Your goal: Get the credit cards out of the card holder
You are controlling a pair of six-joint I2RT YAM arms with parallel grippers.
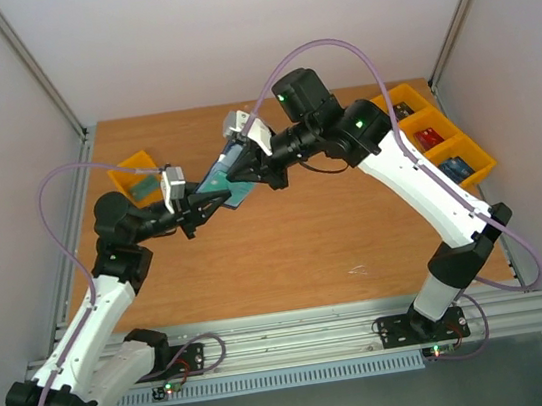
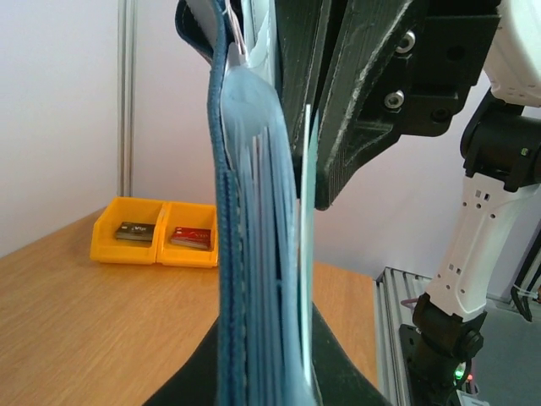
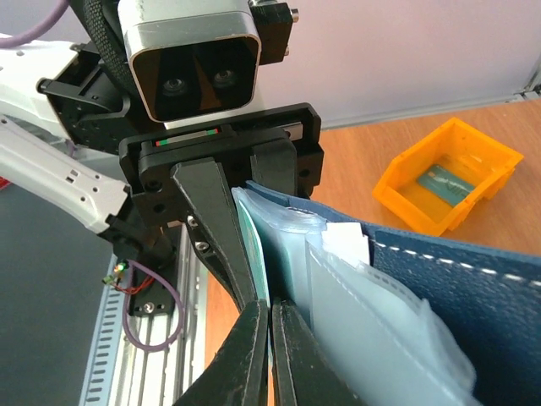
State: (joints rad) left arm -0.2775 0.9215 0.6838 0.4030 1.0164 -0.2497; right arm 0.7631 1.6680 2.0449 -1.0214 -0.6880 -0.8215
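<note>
The card holder [image 3: 473, 296] is held up in the air above the wooden surface [image 1: 308, 248], caught between the two arms. The left hand [image 1: 205, 200] is clenched on it. In the left wrist view its dark fingers [image 2: 342, 376] sit on either side of the card holder's near edge, so the navy cover and pale sleeves stand edge-on straight out from the grip.

The right hand [image 3: 270, 317] meets the card holder from the opposite side. Its jaws are closed tight on a thin, pale teal credit card [image 3: 254, 245], which stands among the sleeves on the side of the card holder away from the navy cover. The card is still partly inside the card holder. A small white corner shows at the top of another sleeve, just beside it.

A row of yellow bins [image 1: 433, 135] lies well to the right of the card holder. A single yellow bin [image 1: 141, 178] lies on the surface to the card holder's left.
</note>
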